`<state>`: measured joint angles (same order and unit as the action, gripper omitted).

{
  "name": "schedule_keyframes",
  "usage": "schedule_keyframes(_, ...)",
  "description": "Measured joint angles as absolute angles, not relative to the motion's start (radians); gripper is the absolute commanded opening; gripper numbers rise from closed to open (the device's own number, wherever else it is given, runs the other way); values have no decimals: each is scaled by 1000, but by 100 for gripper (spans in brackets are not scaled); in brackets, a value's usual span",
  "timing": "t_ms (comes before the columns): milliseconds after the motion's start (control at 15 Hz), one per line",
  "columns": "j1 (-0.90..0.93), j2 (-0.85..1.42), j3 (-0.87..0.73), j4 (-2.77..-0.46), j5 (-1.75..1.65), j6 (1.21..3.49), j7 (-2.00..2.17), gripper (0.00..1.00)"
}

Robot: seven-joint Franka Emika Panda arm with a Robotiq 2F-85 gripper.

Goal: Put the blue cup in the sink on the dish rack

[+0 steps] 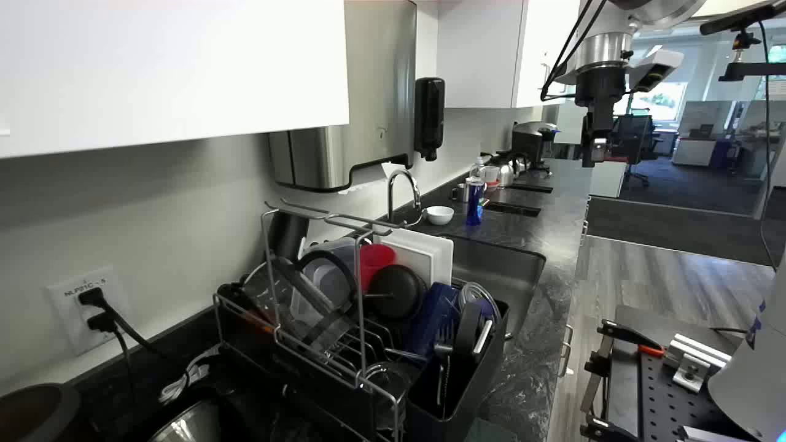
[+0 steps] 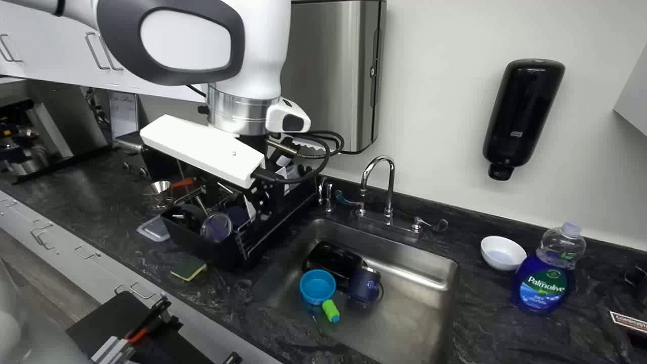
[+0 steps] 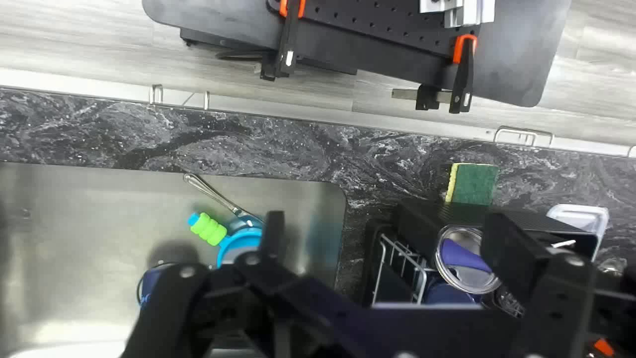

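High above the desk [image 2: 485, 328], the end effector [image 3: 390, 236] is held pointing down, jaws spread wide; in the wrist view one jaw is seen against the sink [image 2: 404, 323], the other against the dish rack [image 1: 319, 380]. Down in that sink: a light-blue cup [image 2: 317, 287] is spotted, w/ a green piece [image 2: 331, 310] at its edge, & nr it a navy mug [image 2: 364, 284]. Which of the two is meant by "blue cup" can't be told; both are found in the sink, well apart from the jaws. A metal handle [image 3: 211, 193] is seen running up to the light-blue cup; a black item [image 2: 333, 259] is seen just beside the mug. Over to the rack, pkd full: a red container [image 1: 376, 261] & a white tray [image 1: 420, 248] are held in it, w/ a black caddy [image 2: 199, 250] at its side. A sponge [image 3: 474, 184] is parked just beside that; past the sink, a white bowl [image 2: 503, 253] & soap bottle [image 2: 546, 283] are set close together.
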<state>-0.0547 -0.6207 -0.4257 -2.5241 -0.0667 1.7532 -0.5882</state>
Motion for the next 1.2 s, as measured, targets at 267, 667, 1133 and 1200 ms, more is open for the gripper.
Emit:
schedule_keyframes(267, -55, -621, -426, -2524, -67, 1753, -588, 100)
schedule_keyframes(667, -55, -621, -426, -2524, -67, 1753, -588, 100)
schedule_keyframes(1133, -55, -590, -408, -2527, -65, 1798, -578, 100)
schedule_keyframes(1200, -55, -567, -400, -2528, -65, 1830, -572, 100)
